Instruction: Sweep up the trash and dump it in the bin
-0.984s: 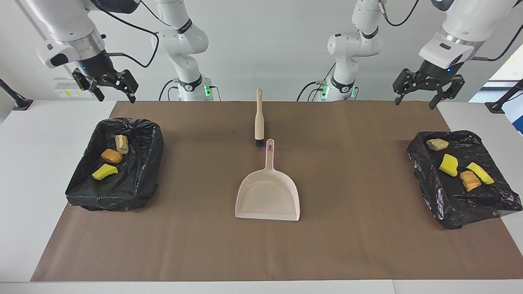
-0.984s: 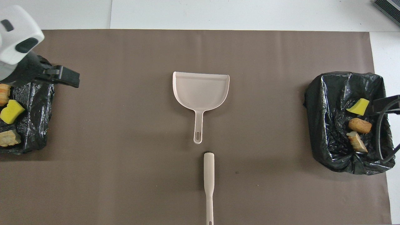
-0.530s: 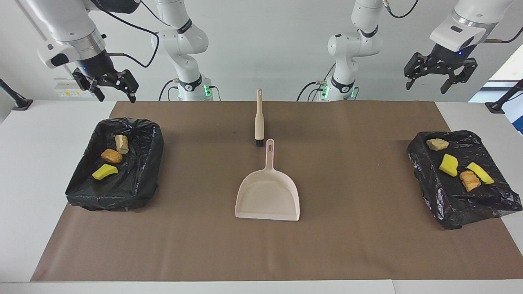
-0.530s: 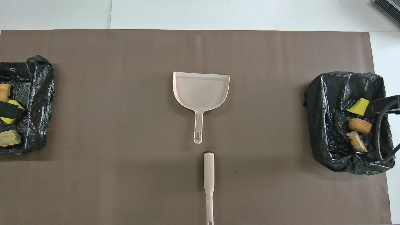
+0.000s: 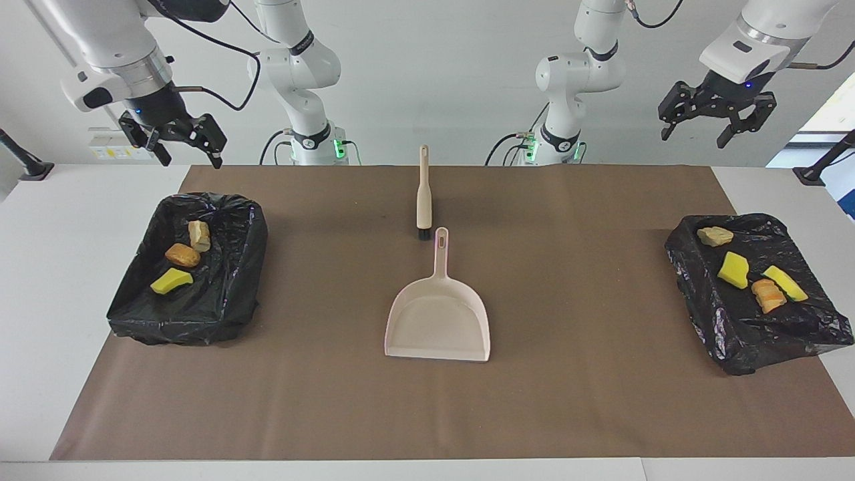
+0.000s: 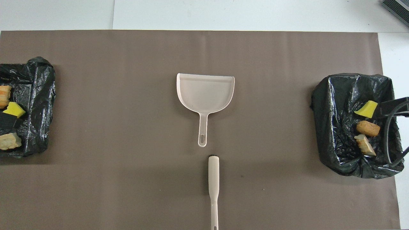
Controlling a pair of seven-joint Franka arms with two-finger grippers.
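Observation:
The trash lies in two black-bagged bins. In the bin at the right arm's end are a yellow wedge, a brown lump and a pale lump. The bin at the left arm's end holds several chunks, among them a yellow wedge and an orange lump. My right gripper hangs open and empty high above its bin. High above the bin at the other end, my left gripper is open and empty too.
A beige dustpan lies mid-table on the brown mat, its handle toward the robots. A beige brush lies in line with it, nearer the robots, bristles by the pan's handle tip.
My left gripper has shifted a little, still high above its bin, and has left most of the overhead view. The right arm has stayed still.

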